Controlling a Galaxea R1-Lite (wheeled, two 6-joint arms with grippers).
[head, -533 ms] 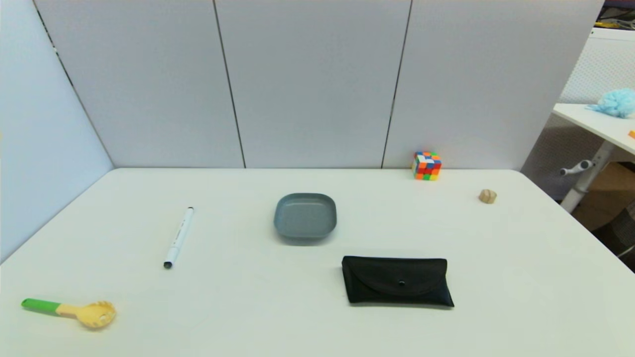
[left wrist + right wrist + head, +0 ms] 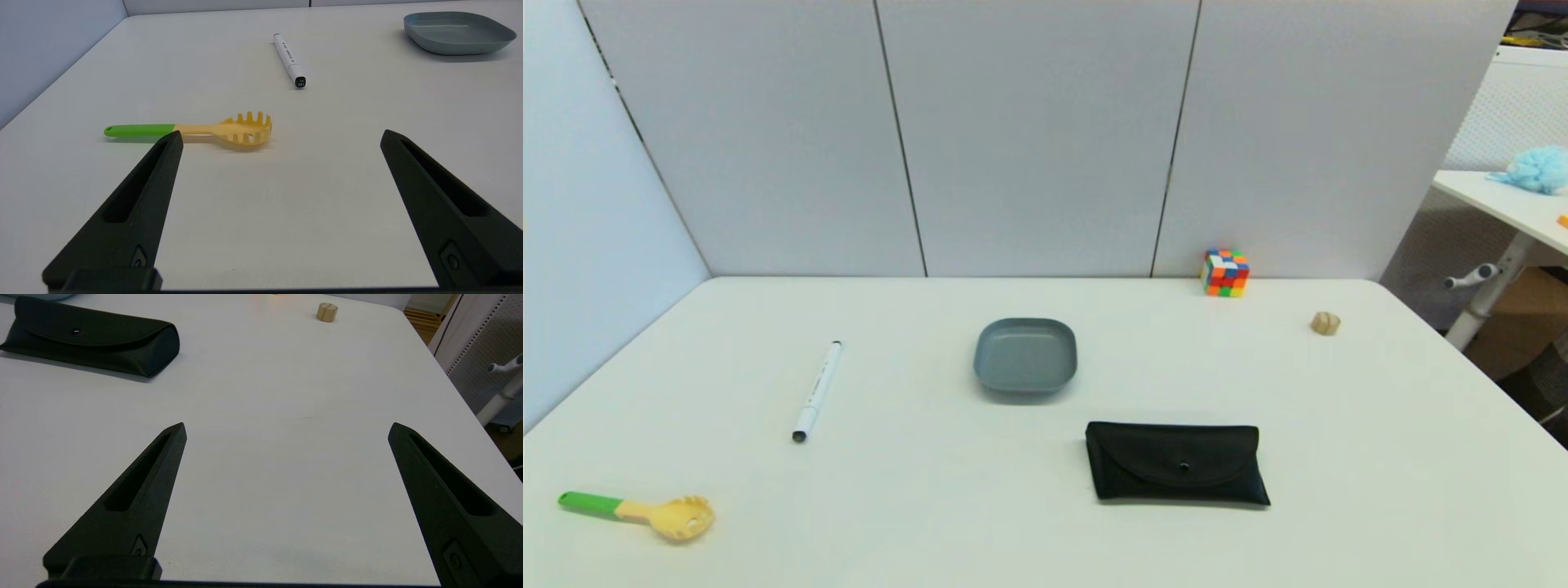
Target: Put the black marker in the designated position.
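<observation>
The black marker, a slim white barrel with dark end tips, lies flat on the white table left of the grey plate. It also shows in the left wrist view as the marker, well beyond my left gripper, which is open with nothing between its fingers. The plate sits farther off to one side there. My right gripper is open over bare table near the table's right front. Neither arm shows in the head view.
A green-handled yellow spoon-fork lies at the front left, close ahead of the left gripper as the spoon-fork. A black pouch lies front of the plate. A colour cube and a small wooden cylinder sit at the back right.
</observation>
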